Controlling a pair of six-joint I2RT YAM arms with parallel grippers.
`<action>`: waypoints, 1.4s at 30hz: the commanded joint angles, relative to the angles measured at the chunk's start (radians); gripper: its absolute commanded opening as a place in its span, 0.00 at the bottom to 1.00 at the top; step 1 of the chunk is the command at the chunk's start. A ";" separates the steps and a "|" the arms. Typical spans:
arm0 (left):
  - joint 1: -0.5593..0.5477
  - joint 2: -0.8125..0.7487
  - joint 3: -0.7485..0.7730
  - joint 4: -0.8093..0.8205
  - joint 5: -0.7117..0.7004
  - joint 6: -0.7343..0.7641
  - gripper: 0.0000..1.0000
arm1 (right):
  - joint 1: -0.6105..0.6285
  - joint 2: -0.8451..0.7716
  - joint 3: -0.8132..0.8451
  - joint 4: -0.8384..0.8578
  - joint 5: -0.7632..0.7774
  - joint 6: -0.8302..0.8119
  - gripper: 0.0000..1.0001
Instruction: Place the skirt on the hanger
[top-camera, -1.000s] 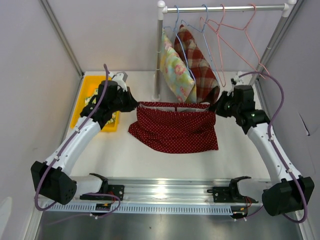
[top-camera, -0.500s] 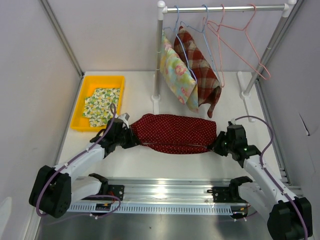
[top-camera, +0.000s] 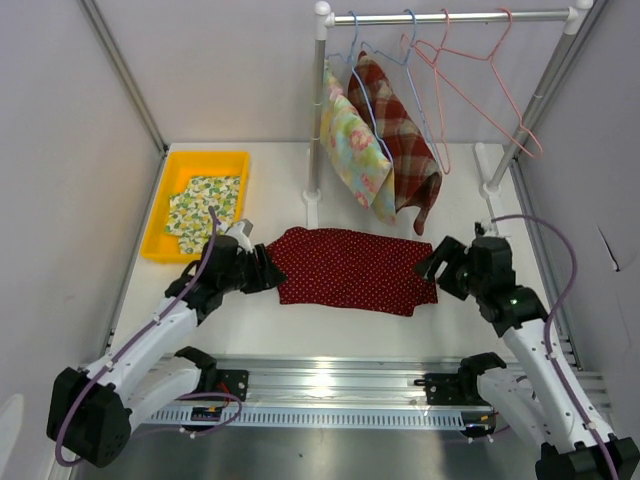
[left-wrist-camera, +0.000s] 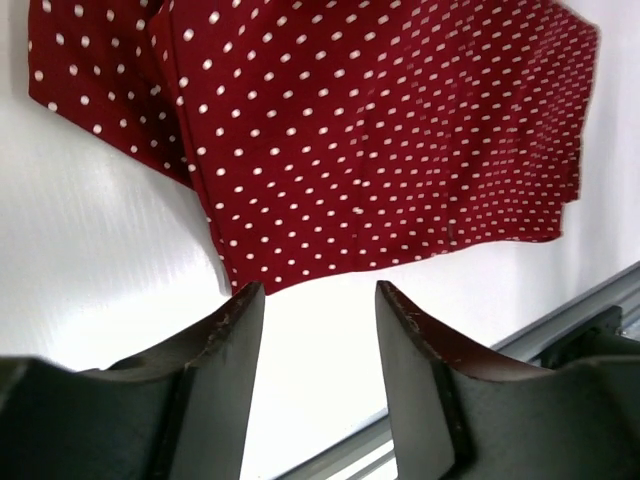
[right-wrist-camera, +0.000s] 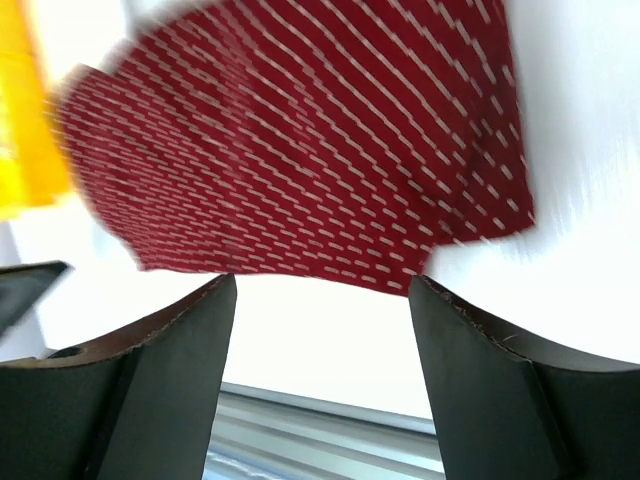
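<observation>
red polka-dot skirt (top-camera: 352, 270) lies spread flat on the white table (top-camera: 300, 335), in front of the rack and between the two grippers. left gripper (top-camera: 266, 274) is at the skirt's left edge, jaws apart, nothing between them. right gripper (top-camera: 430, 266) is at its right edge, jaws apart too, holding nothing. pink hangers (top-camera: 470, 88) hang on the rail (top-camera: 450, 17) beside two hung cloths (top-camera: 385, 130). yellow bin (top-camera: 178, 170) sits back left.
</observation>
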 joint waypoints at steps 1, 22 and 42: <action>-0.007 -0.062 0.106 -0.074 -0.009 0.046 0.55 | -0.013 0.022 0.194 -0.031 0.018 -0.064 0.76; -0.015 -0.177 0.308 -0.219 0.086 0.163 0.56 | -0.073 0.958 1.630 0.093 0.050 -0.532 0.61; -0.015 -0.205 0.307 -0.259 0.070 0.200 0.55 | -0.099 1.200 1.748 0.316 0.053 -0.537 0.58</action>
